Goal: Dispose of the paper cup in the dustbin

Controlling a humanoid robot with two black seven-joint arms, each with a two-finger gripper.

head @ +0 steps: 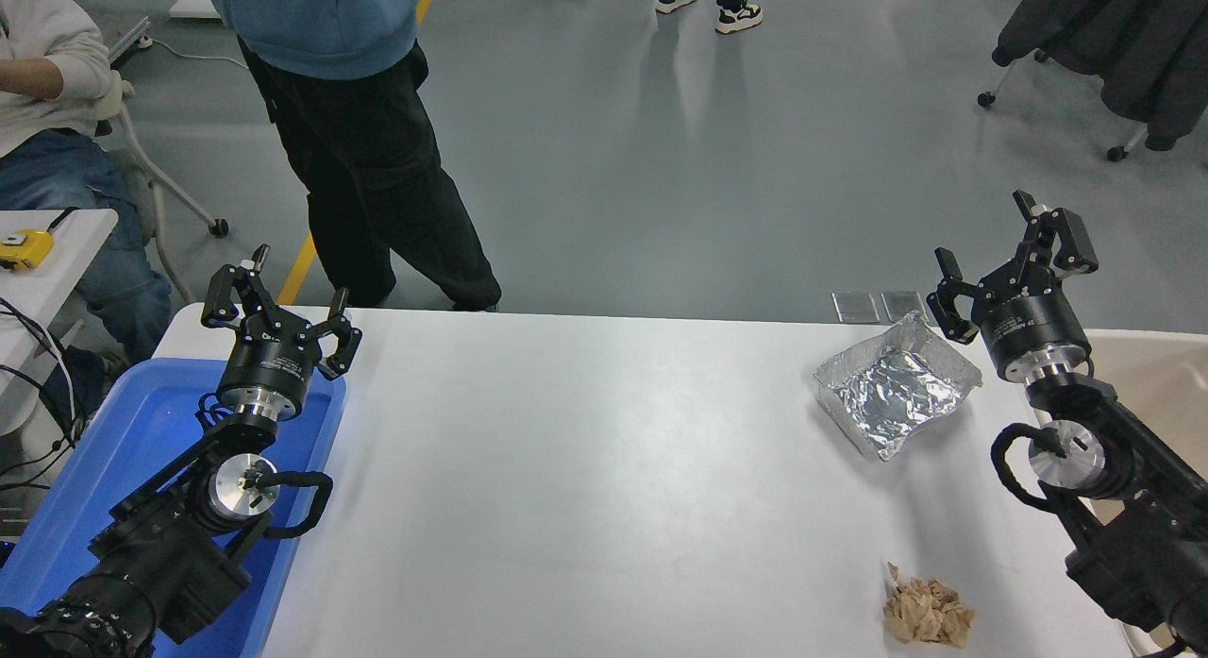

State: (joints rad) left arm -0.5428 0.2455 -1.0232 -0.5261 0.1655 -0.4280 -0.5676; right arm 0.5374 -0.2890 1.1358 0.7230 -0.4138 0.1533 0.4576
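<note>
The paper cup is out of view. The beige dustbin (1147,375) stands off the table's right edge, mostly hidden behind my right arm. My right gripper (1012,261) is open and empty, raised above the table's far right corner, just right of the foil tray. My left gripper (276,304) is open and empty, parked at the lower left above the blue tray's far end.
A crinkled silver foil tray (895,386) sits at the table's far right. A crumpled brown paper scrap (927,614) lies near the front right. A blue plastic tray (104,469) lies beneath the left arm. One person stands at the far left edge; another sits further left.
</note>
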